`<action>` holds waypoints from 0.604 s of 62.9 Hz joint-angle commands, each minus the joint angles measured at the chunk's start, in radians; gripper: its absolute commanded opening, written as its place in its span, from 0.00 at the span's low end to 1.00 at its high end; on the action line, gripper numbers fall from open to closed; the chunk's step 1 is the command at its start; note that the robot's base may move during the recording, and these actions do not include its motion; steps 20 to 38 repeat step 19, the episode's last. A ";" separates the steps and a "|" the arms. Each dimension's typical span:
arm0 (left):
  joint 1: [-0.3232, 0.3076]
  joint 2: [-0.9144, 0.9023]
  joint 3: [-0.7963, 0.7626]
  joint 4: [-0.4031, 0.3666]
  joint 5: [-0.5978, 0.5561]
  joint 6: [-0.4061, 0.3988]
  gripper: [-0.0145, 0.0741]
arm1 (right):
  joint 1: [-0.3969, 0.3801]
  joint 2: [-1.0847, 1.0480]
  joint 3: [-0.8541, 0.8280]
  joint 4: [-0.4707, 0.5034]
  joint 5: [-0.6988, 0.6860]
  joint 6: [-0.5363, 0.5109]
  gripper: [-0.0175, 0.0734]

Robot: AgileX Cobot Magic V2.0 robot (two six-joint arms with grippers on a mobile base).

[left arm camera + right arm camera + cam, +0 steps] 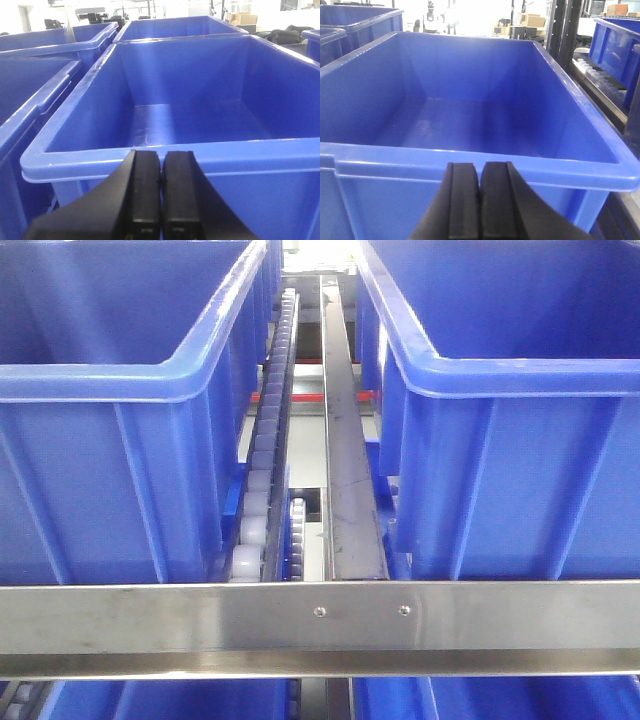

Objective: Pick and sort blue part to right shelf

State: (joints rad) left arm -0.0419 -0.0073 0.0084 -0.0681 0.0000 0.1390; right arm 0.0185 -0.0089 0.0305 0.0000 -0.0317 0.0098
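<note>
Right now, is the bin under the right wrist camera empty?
Empty: the blue bin shows only bare floor. The right gripper is shut, pads touching.

A steel crossbar [320, 625] runs across the front. Behind it, a roller track [262, 455] and a dark metal rail [345, 450] lie side by side. Left of the track stands a blue bin [110, 430]; right of the rail, another blue bin [520, 430].

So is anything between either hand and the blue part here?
Cannot say: no blue part shows in any view. Both hands, left and right, are shut and empty, each facing a blue bin whose visible floor is bare.
</note>
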 commanded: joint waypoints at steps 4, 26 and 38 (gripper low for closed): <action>-0.007 -0.020 0.022 -0.002 -0.086 -0.011 0.32 | 0.003 -0.023 -0.022 0.000 -0.096 -0.010 0.25; -0.007 -0.020 0.022 -0.002 -0.086 -0.011 0.32 | 0.003 -0.023 -0.022 0.000 -0.096 -0.010 0.25; -0.007 -0.020 0.022 -0.002 -0.086 -0.011 0.32 | 0.003 -0.023 -0.022 0.000 -0.096 -0.010 0.25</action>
